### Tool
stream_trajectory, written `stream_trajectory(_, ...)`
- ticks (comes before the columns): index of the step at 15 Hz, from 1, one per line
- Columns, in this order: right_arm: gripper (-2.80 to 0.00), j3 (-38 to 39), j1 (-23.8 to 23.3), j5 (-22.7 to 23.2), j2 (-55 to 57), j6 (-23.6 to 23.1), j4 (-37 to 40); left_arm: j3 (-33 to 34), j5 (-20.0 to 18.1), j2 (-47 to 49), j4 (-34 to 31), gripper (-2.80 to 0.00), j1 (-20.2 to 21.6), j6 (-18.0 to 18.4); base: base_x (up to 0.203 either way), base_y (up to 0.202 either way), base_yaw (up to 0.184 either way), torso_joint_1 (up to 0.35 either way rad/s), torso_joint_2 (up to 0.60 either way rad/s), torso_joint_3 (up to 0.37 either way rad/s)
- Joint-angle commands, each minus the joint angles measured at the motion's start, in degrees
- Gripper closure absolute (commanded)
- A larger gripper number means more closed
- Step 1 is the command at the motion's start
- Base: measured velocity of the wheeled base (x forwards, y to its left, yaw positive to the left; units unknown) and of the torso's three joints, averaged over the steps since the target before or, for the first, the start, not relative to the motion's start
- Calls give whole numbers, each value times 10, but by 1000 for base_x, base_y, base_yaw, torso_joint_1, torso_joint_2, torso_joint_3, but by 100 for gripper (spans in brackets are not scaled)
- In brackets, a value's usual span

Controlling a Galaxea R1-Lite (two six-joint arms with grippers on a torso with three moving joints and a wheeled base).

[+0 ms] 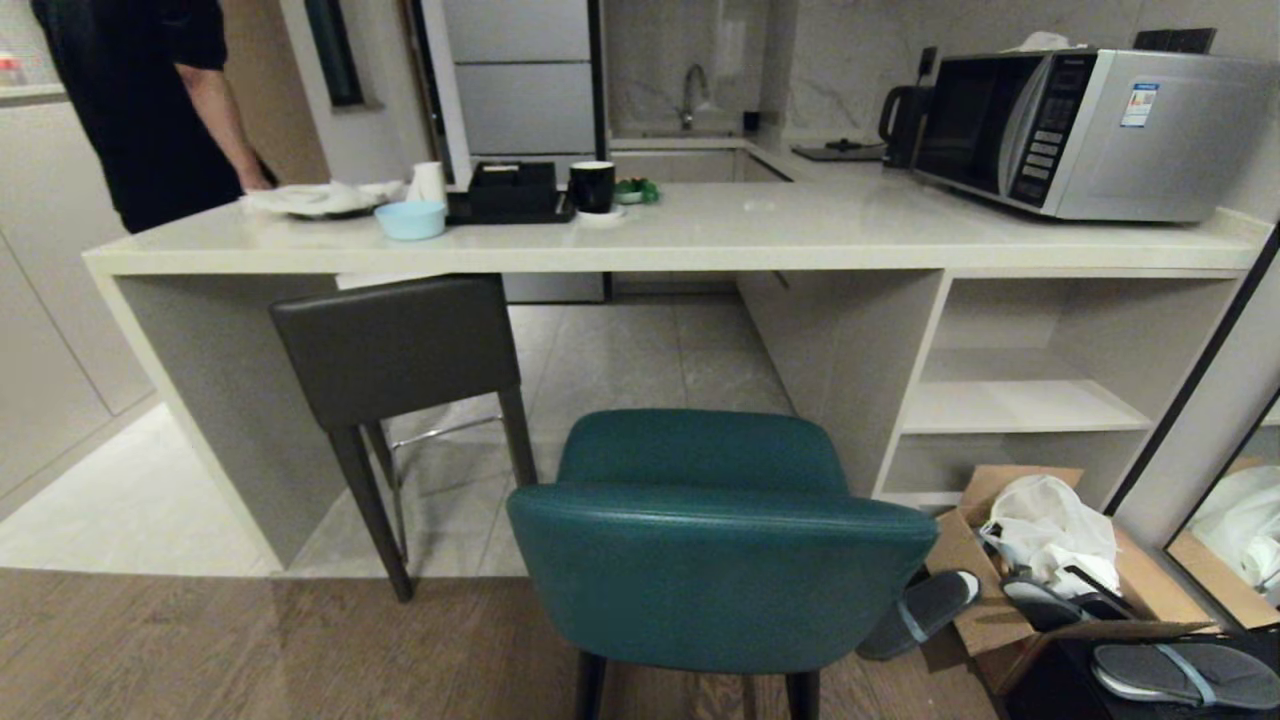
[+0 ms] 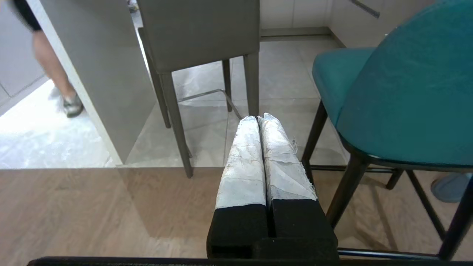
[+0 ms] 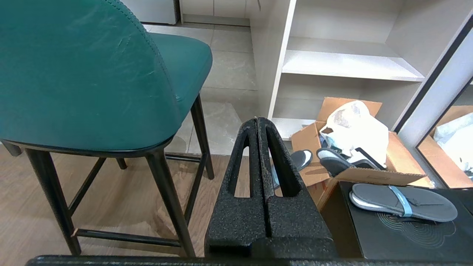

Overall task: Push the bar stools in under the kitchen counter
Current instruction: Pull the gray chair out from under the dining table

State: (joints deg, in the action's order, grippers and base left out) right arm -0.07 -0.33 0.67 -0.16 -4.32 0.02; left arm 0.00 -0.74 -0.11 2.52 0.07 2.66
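The teal bar stool [image 1: 715, 560] stands close in front of me on the wood floor, its curved back toward me, out from the kitchen counter [image 1: 700, 235]. The dark grey-brown bar stool [image 1: 400, 345] stands further left, its flat back just below the counter's edge. Neither arm shows in the head view. My left gripper [image 2: 257, 118] is shut and empty, low between the two stools, with the teal stool [image 2: 406, 88] beside it. My right gripper [image 3: 257, 121] is shut and empty too, on the teal stool's [image 3: 85, 74] other side.
A person [image 1: 150, 100] stands behind the counter's far left end. A microwave [image 1: 1080, 125], black mug [image 1: 592, 185] and blue bowl [image 1: 410, 219] sit on top. A cardboard box [image 1: 1050, 560] with a bag and slippers [image 1: 920, 610] lies on the floor at right, before the shelves [image 1: 1020, 405].
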Motion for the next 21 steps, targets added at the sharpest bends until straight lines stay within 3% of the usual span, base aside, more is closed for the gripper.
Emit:
stream_trajectory(1, 0, 1, 0, -1, 2, 6, 2, 11, 4, 1, 1, 0, 0, -14, 0, 0, 0, 0, 0, 0)
stream_trajectory(4, 0, 2, 0, 1, 2, 2, 2, 11, 3, 0, 1, 0, 0, -16, 0, 0, 0, 0, 0, 0)
stream_trajectory(9, 0, 1, 0, 2, 2, 1, 2, 11, 4, 0, 1, 0, 1, -16, -159, 0, 0, 0, 0, 2)
stream_trajectory(15, 0, 1, 0, 2, 2, 1, 2, 11, 3, 0, 1, 0, 0, -16, 0, 0, 0, 0, 0, 0)
stream_trajectory(21, 0, 1, 0, 2, 2, 2, 2, 11, 3, 0, 1, 0, 0, -16, 3, 153, 1, 6, 5, 4)
